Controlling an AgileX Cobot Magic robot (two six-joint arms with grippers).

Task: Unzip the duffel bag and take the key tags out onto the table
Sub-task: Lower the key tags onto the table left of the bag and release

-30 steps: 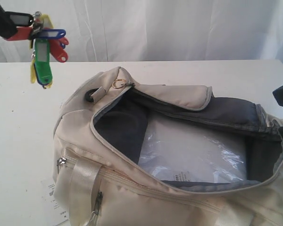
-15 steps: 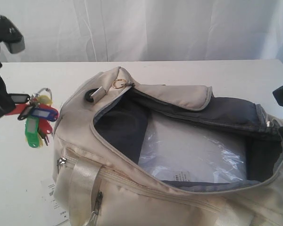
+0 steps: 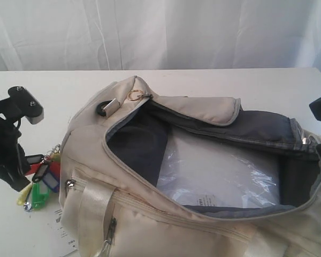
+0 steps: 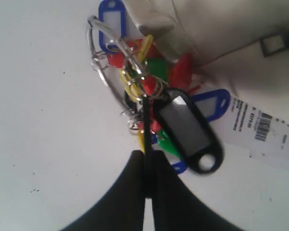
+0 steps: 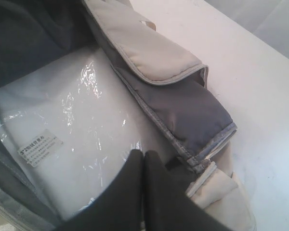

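The cream duffel bag (image 3: 91,139) lies unzipped on the white table (image 3: 203,80), its dark lining showing. My left gripper (image 3: 16,168) hangs low beside the bag's left end, shut on the key tags (image 3: 40,184). In the left wrist view the gripper (image 4: 147,154) pinches a black tag edge-on, and the key tags (image 4: 149,77) in red, yellow, green and blue fan out on their metal rings over the table (image 4: 38,120), the lowest ones touching it. My right gripper (image 5: 143,156) is shut and empty, just over the bag's (image 5: 154,53) open right end.
A clear plastic packet (image 3: 219,171) lies inside the bag; the right wrist view shows this packet (image 5: 77,125) under the fingers. A white barcode label (image 3: 61,230) lies on the table by the bag's front left corner, close to the tags (image 4: 265,130). A white curtain hangs behind.
My left gripper has come down with the key tags from high at the back left to table level beside the bag's left end. The right gripper has not moved.
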